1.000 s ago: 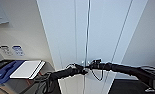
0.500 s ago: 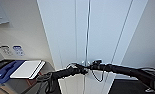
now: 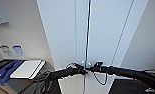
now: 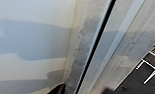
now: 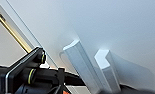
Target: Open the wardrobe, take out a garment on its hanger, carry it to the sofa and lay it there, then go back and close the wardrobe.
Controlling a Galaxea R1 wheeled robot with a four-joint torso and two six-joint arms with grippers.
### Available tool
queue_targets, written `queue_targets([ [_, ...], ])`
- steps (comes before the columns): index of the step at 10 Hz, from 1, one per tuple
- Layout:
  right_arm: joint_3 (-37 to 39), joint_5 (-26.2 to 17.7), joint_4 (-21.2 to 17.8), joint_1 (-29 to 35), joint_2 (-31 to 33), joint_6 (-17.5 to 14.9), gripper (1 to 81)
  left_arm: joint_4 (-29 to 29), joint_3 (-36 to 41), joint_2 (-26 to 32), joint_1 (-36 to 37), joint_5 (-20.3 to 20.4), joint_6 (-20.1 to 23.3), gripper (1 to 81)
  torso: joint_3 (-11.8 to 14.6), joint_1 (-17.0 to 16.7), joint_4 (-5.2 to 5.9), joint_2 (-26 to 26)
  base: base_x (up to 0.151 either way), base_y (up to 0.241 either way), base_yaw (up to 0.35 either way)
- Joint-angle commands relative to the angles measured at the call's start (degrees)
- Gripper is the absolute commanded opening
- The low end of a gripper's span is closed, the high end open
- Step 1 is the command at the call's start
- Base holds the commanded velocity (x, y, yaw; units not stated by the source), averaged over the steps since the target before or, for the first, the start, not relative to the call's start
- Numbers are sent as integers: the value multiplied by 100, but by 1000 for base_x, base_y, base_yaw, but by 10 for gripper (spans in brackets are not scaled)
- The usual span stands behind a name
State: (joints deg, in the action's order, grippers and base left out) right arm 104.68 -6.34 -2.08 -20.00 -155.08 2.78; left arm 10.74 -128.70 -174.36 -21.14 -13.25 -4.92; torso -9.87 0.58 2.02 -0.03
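Note:
The wardrobe [image 3: 108, 37] stands right in front of me, tall and white, with a thin dark gap [image 3: 87, 35] between its two doors. In the head view both dark arms meet at the small pale handles [image 3: 85, 63] by that seam. My left gripper [image 3: 79, 70] is at the left door's handle and my right gripper [image 3: 94, 67] at the right door's. The right wrist view has the two pale handles [image 5: 80, 65] close up against the white door. In the left wrist view the seam [image 4: 96, 45] runs along the door face. The garment, hanger and sofa are hidden.
Left of the wardrobe, a white lid and a blue lid sit on grey bins. Black and blue printed signs are on the wall above them. Dark floor [image 3: 123, 87] lies right of the wardrobe, with a white frame [image 4: 150, 67] standing on it.

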Motion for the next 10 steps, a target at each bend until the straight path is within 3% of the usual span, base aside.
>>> queue_targets([
  [1, -950, -289, -38, 492, 26, 30, 811, -90, 1863, 294, 764, 350, 44, 811, 0, 0, 0, 0, 0, 0, 0],
  [10, -2136, -315, 67, -79, 861, -49, 811, 104, 4307, 2105, -264, 358, 106, 811, 0, 4, 0, 3, 0, 0, 0],
])
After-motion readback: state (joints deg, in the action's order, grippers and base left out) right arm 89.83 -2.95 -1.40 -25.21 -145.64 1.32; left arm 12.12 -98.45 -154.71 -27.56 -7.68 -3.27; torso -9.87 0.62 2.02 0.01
